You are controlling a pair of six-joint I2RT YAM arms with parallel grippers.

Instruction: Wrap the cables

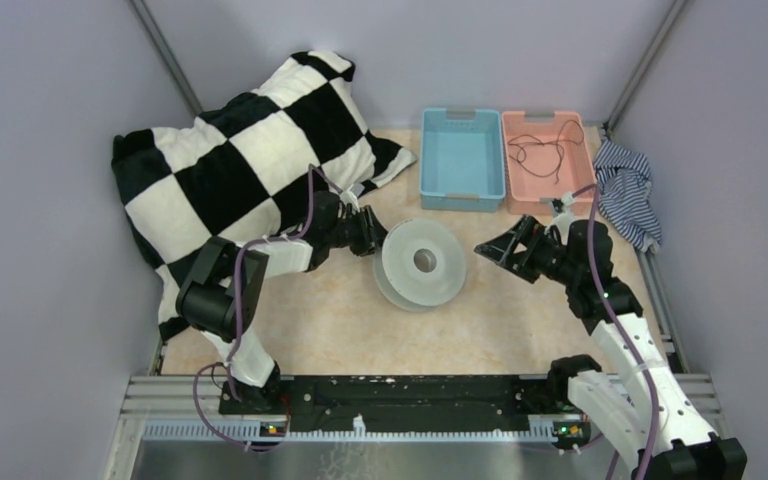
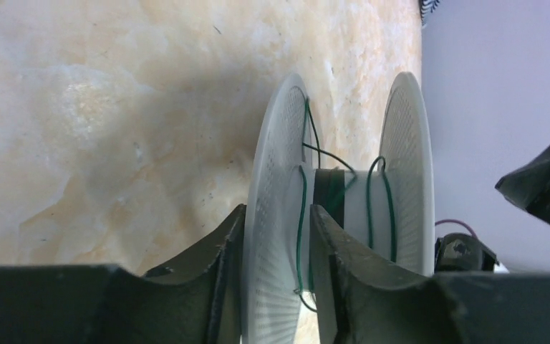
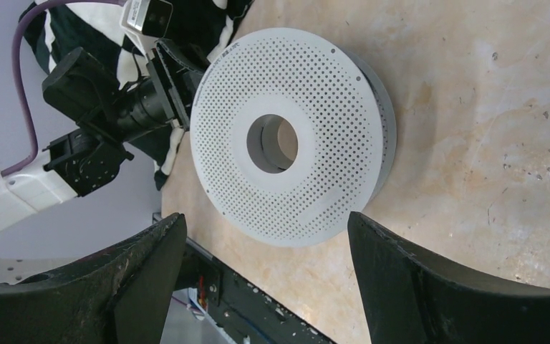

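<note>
Left jaws astride spool (image 2: 272, 179), right jaws wide

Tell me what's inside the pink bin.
A loose tangle of thin black cable lies on the floor of the pink bin. Its near right corner is covered by the right arm, so anything there cannot be seen.
</note>
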